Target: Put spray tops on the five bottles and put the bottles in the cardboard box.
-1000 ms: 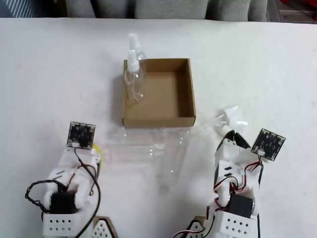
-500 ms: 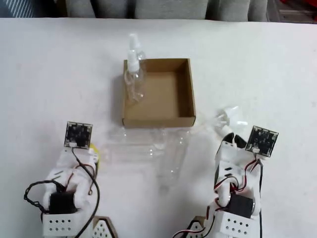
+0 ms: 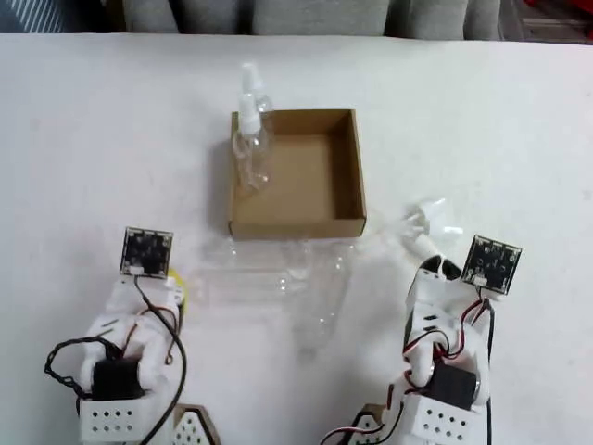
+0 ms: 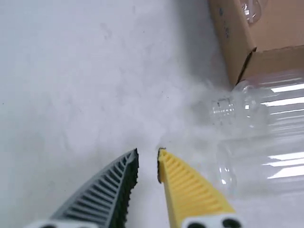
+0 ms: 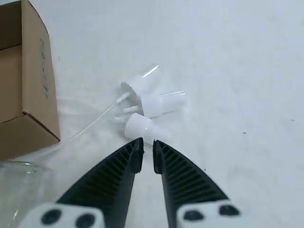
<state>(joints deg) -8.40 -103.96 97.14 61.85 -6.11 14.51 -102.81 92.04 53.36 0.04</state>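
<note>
White tabletop (image 3: 93, 139), brown cardboard box (image 3: 296, 225) at centre; left gripper (image 4: 147, 154) and right gripper (image 5: 147, 145), lower corners, almost closed, empty.

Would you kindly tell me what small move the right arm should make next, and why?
Probably open the right gripper and ease it onto the nearest white plastic spray top. Its jaws stand almost shut just short of that top, and the clear plastic bottles lying before the brown cardboard box are uncapped.
</note>
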